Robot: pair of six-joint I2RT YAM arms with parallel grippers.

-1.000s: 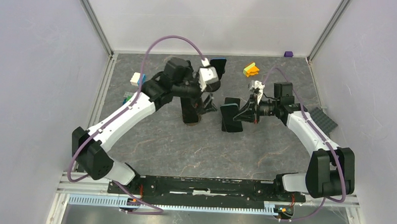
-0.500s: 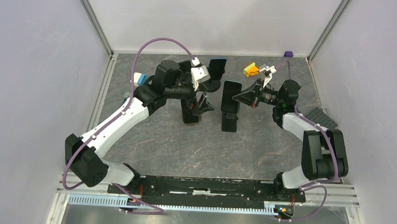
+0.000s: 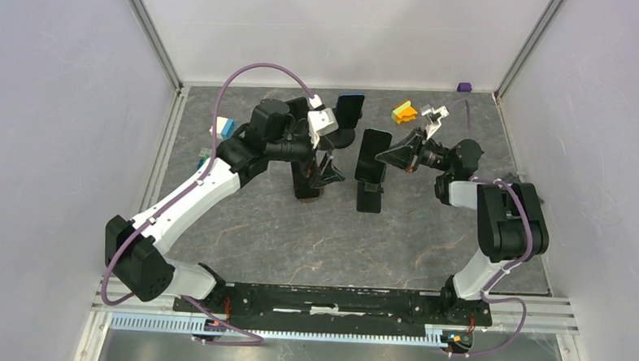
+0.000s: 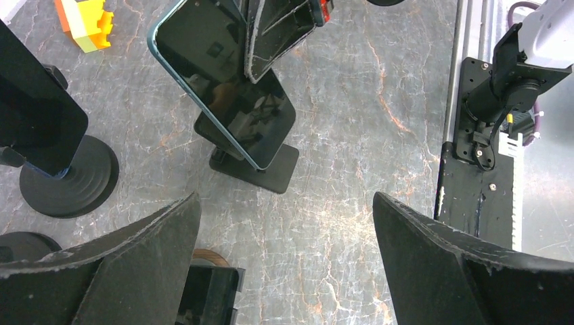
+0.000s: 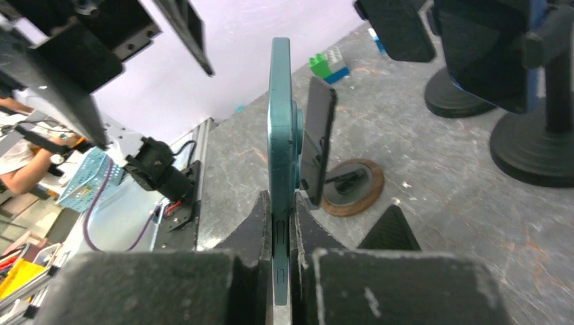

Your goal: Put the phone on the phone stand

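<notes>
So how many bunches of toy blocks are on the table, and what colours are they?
Orange, yellow and green bunch: 1
Purple block: 1
White and blue bunch: 1
Green and blue bunch: 1
Total: 4

The phone stand [image 3: 370, 201] stood with the phone [image 3: 373, 150] just behind it, dark screen showing, pinched at its right edge by the closed right gripper [image 3: 385, 156]. Left of the stand hung the left gripper [image 3: 330, 171], jaws spread wide and empty. Farther behind the stand lay an orange-and-yellow block [image 3: 403, 112].
</notes>
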